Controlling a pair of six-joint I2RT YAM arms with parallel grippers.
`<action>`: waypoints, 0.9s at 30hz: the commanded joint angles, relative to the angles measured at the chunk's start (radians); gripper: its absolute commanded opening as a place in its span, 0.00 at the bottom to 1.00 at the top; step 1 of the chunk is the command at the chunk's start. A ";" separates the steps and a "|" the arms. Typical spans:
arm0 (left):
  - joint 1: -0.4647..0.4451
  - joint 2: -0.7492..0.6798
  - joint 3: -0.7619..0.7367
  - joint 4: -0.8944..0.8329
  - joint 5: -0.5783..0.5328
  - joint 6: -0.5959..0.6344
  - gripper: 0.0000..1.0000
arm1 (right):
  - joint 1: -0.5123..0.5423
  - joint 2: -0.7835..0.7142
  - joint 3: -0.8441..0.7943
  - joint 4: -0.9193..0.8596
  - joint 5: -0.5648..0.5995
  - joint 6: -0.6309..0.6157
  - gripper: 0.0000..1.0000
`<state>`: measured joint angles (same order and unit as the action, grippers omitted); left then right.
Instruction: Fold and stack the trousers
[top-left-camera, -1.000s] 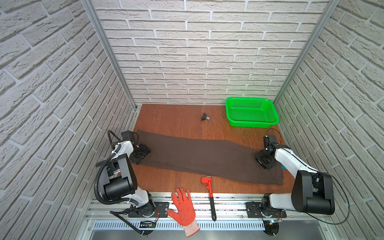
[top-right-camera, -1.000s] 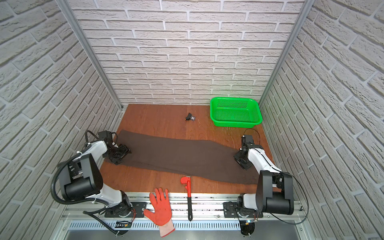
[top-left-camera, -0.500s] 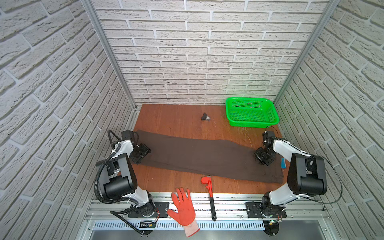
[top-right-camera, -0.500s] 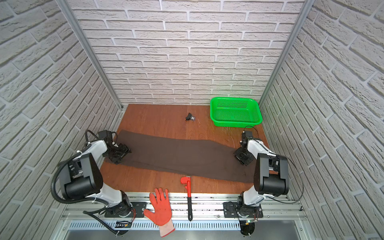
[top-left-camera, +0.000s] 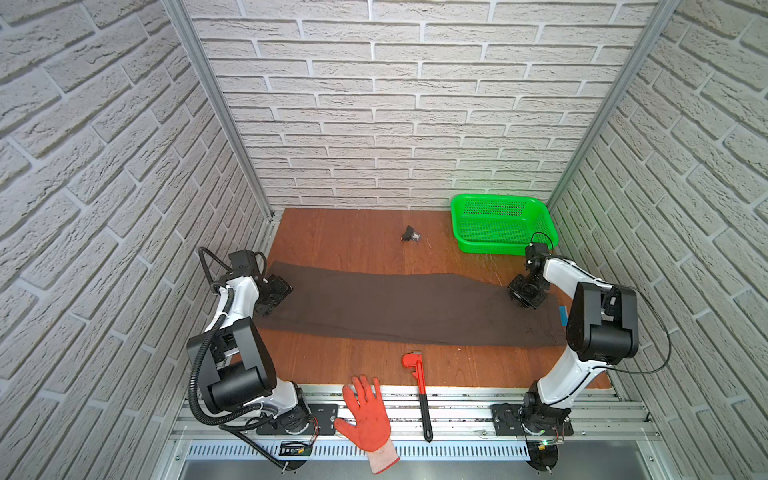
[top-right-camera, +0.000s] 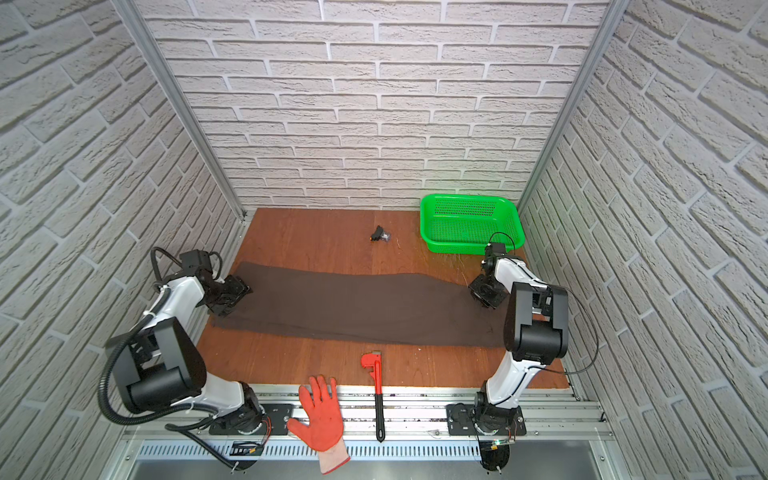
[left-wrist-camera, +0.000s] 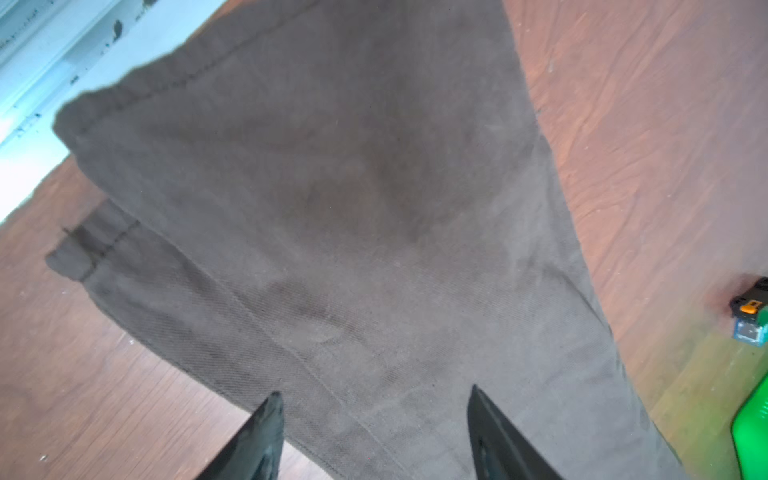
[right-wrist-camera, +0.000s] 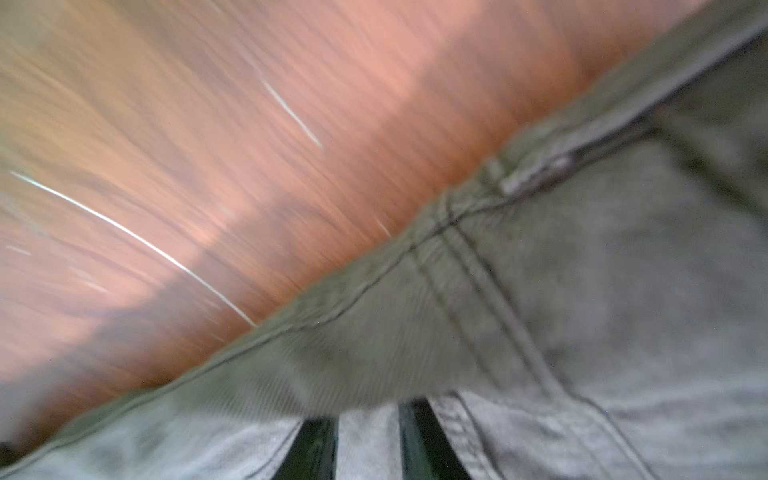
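Trousers (top-left-camera: 399, 307) lie flat across the table (top-left-camera: 332, 241). Right gripper (right-wrist-camera: 368, 415) pinches waistband cloth between narrowed jaws; left gripper (left-wrist-camera: 374, 390) gapes above the hem, holding nothing (a one-sided lift could bunch them).

A robot test cell: brick-pattern wall panels (top-left-camera: 395, 104) box in a wooden desk (top-left-camera: 340, 241), with aluminium corner posts (top-left-camera: 218, 104) and a slotted mounting rail (top-left-camera: 457, 409).
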<state>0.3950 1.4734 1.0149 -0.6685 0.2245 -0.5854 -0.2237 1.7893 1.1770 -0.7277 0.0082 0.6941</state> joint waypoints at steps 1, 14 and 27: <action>0.013 -0.028 0.031 -0.034 0.005 0.018 0.70 | -0.020 0.007 0.049 0.139 0.035 -0.045 0.27; 0.045 -0.115 0.030 -0.075 0.029 0.030 0.70 | -0.019 -0.335 -0.037 -0.017 -0.003 -0.080 0.32; 0.081 -0.198 0.037 -0.133 0.048 0.051 0.70 | -0.112 -0.299 -0.222 0.059 -0.066 -0.028 0.34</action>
<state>0.4568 1.3087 1.0332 -0.7692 0.2600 -0.5587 -0.3218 1.4799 0.9688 -0.7235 -0.0311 0.6491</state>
